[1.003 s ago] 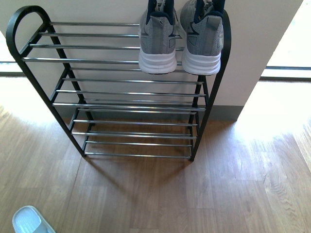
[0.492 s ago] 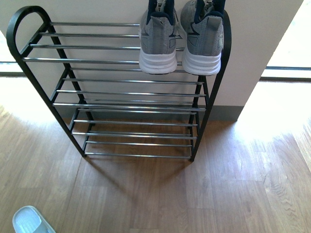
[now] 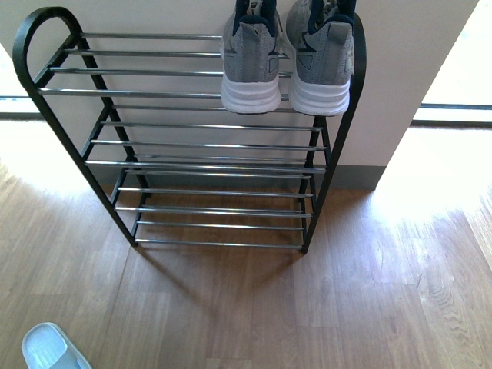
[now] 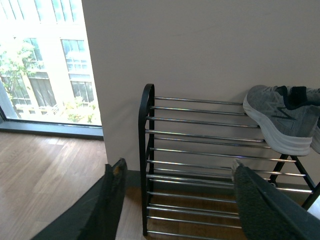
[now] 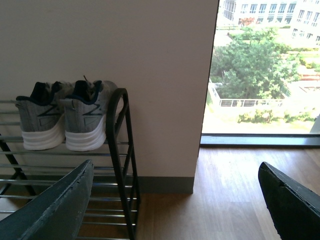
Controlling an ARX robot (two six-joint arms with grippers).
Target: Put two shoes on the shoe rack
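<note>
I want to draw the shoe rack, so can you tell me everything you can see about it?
The shoe rack has black metal side frames with rounded tops and several shelves of thin shiny rods with open gaps between them. It stands upright on the wooden floor, right in front of the pale wall. Two grey sneakers with white soles sit side by side at the right end of the top shelf, heels facing out. The lower shelves hold nothing.

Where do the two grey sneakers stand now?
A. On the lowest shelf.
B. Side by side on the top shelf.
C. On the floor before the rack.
B: one shoe and the other shoe rest together on the top rods of the shoe rack, at its right end in the front view, heels toward the camera.
</note>
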